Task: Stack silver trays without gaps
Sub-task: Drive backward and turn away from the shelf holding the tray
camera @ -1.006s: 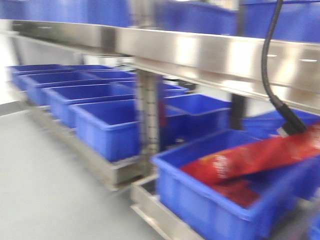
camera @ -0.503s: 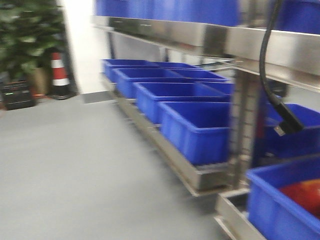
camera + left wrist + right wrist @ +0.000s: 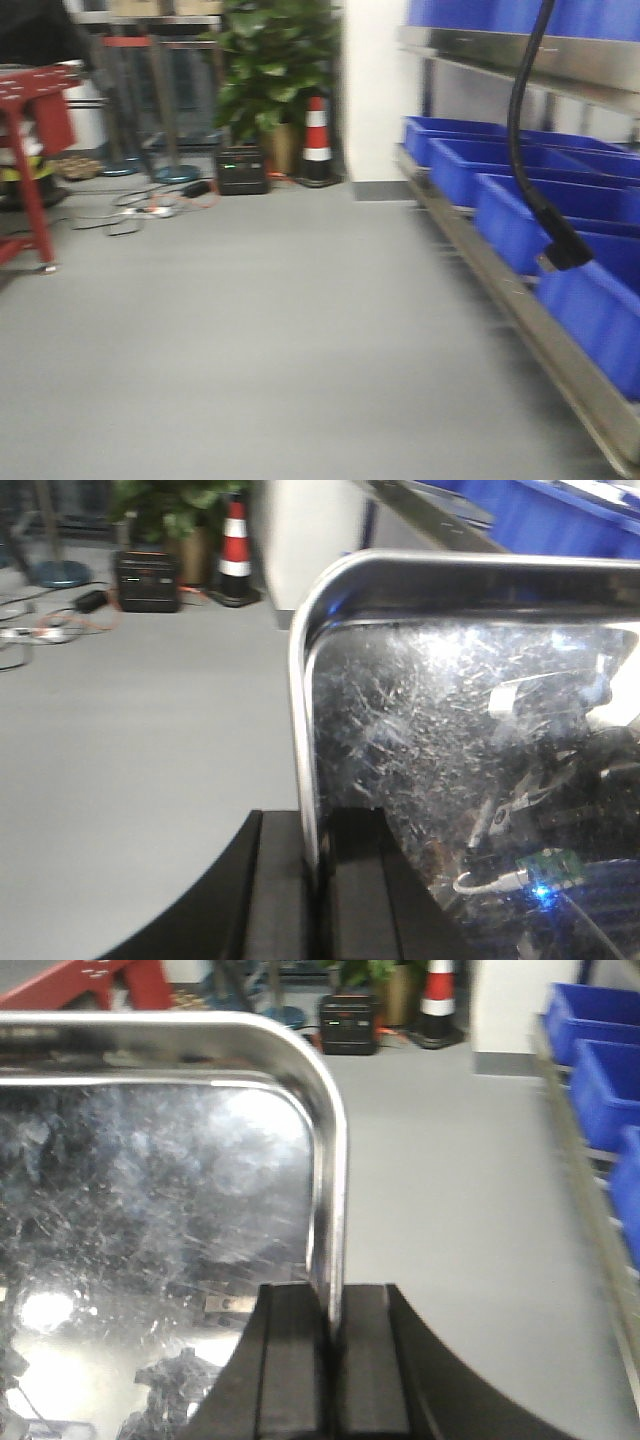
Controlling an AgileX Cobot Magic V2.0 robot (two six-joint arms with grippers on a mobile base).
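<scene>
Both clamped tight: your left gripper [image 3: 315, 830] pinches the rim of the scratched mirror-shiny rectangular steel tray [image 3: 450, 710] at 6 o'clock; your right gripper [image 3: 332, 1305] likewise.

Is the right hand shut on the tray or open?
Shut. The right hand has both black fingers pinching the silver tray rim between them.

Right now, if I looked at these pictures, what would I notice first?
A scratched, mirror-shiny silver tray fills both wrist views, its rim pinched by the left gripper and by the right gripper. In the front view, bright blue bins line the steel rack on the right, and a striped traffic cone stands beside a leafy plant at the back.
</scene>
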